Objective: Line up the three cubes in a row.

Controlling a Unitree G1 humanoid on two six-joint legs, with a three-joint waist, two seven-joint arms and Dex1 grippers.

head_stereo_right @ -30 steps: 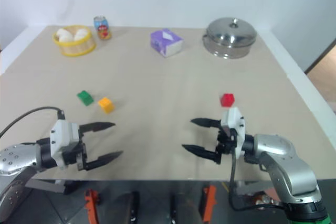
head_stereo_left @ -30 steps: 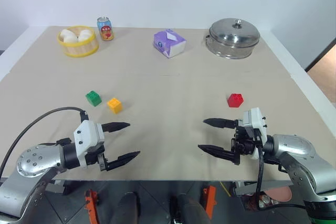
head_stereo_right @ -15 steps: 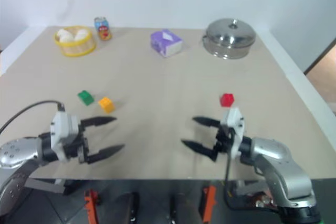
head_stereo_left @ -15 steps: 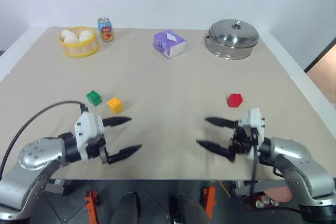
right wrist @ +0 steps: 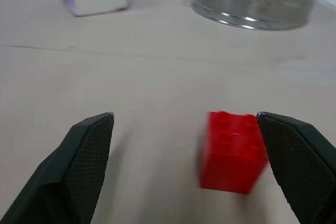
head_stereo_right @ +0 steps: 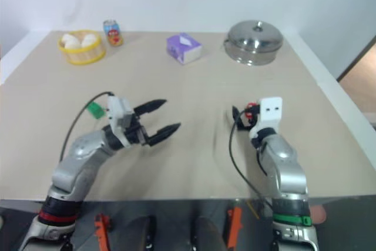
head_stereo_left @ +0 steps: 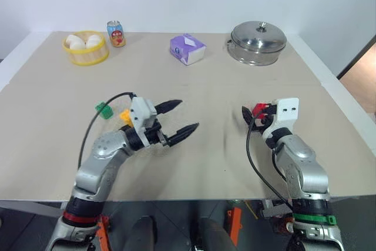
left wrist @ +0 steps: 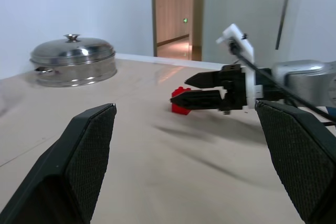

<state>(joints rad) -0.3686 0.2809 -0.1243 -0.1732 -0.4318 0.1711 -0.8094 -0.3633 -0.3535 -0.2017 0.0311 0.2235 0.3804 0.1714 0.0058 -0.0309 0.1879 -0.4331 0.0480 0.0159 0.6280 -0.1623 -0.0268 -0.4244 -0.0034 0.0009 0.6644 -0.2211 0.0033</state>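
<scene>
The red cube [right wrist: 231, 150] stands on the table at the tips of my right gripper [right wrist: 185, 115], close to one finger; the jaws are open and I cannot tell whether that finger touches it. From the head, this right gripper [head_stereo_left: 254, 114] points away from me at the red cube [head_stereo_left: 259, 108]. My left gripper [head_stereo_left: 189, 114] hovers open and empty over the table's middle, aimed right. Behind its wrist lie the green cube [head_stereo_left: 104, 110] and the yellow cube [head_stereo_left: 125, 115], the yellow one partly hidden by the hand.
At the back of the table stand a yellow basket of white round things [head_stereo_left: 86, 48], a can [head_stereo_left: 116, 33], a purple-and-white tissue pack [head_stereo_left: 187, 49] and a lidded steel pot [head_stereo_left: 257, 42]. The table's front edge runs just below both forearms.
Both arms reached forward. The left gripper swung right, past the yellow cube, toward the table's middle. The right gripper turned from pointing left to pointing away and came up to the red cube.
</scene>
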